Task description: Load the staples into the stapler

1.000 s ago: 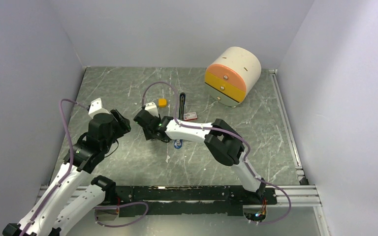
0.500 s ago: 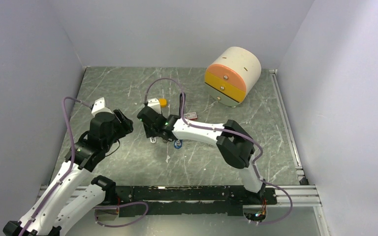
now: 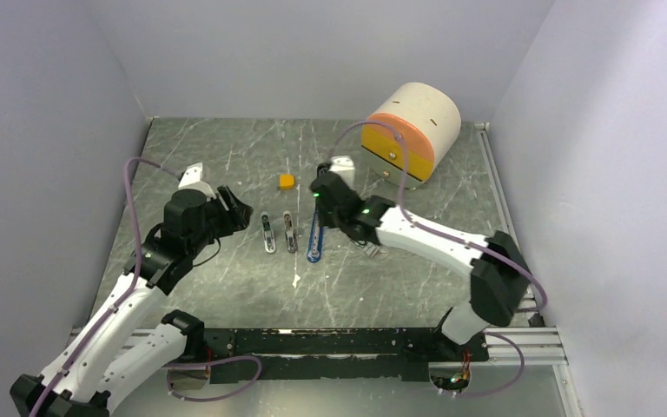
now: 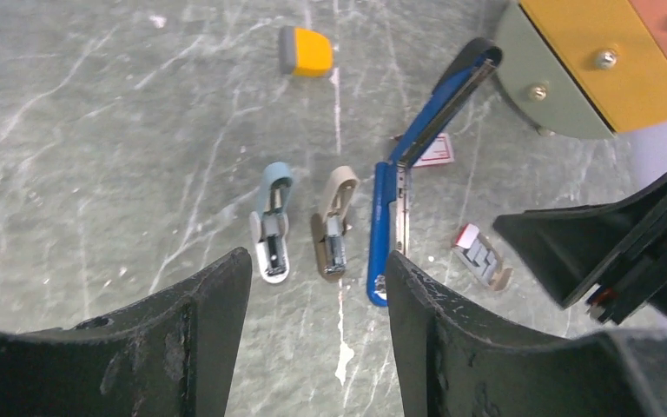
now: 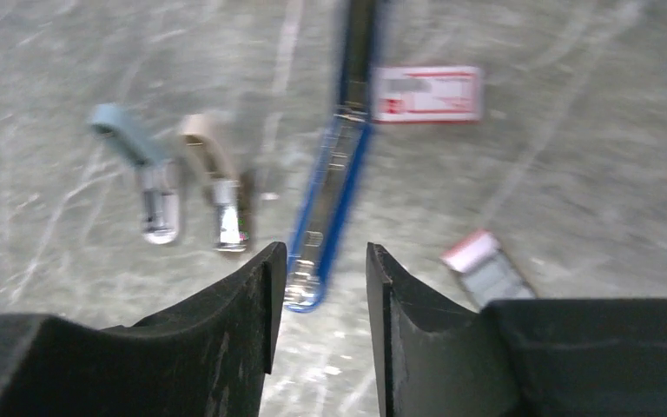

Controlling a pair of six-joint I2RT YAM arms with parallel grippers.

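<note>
- Grey veined worktop (image 3: 226,156) boxed in by pale walls (image 3: 330,61); near its middle the blue stapler (image 4: 388,228) lies flipped open, its magazine channel bared and its top arm swung away to the far side
- On the worktop the staples (image 4: 479,258) lie flat just right of the stapler's near end, apart from it; a red-and-white box (image 4: 434,152) sits on that same side, level with the stapler's hinge
- Over the stapler hangs the right claw (image 5: 323,261), jaws spread with nothing between them, the channel showing through the gap
- Well left of the stapler, the left claw (image 4: 314,278) is likewise spread and empty, with a light-blue tool (image 4: 271,230) and a beige tool (image 4: 334,228) lying between it and the stapler
- From the right claw the staples lie to the right and toward the arm bases; the block's long axis slants across the line of the stapler's channel, so I judge the pick needs a wrist turn, and the right arm is plainly the nearer one
- Only the left wrist view shows the staples' ribbed top sharply; the right wrist view is smeared; in the top view they are a speck (image 3: 373,252) right of the stapler
</note>
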